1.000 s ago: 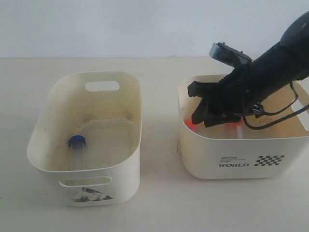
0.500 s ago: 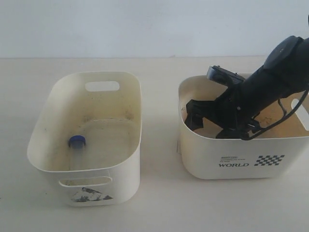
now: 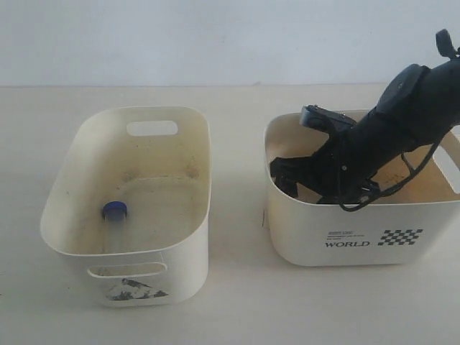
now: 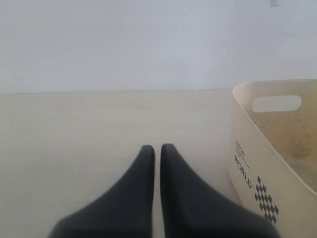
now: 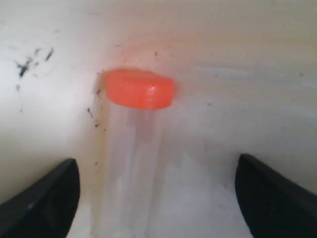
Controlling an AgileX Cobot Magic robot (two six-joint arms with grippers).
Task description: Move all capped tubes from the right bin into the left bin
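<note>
The left bin (image 3: pixel 198 151), with a torn dark sticker under its near slot, holds a blue-capped tube (image 3: pixel 113 215) lying on its speckled floor. Only the left wrist view shows the left gripper (image 4: pixel 156 148), its fingers pressed together over the table (image 4: pixel 74 124) beside the left bin. The right bin (image 3: pixel 345 241) is printed "WORLD" next to a checkered mark; the smaller print above is unreadable. The right gripper (image 5: pixel 156 166) reaches into that bin. Its wrist view alone shows the fingers spread wide, either side of an orange-red-capped tube (image 5: pixel 140 90) lying on the floor.
</note>
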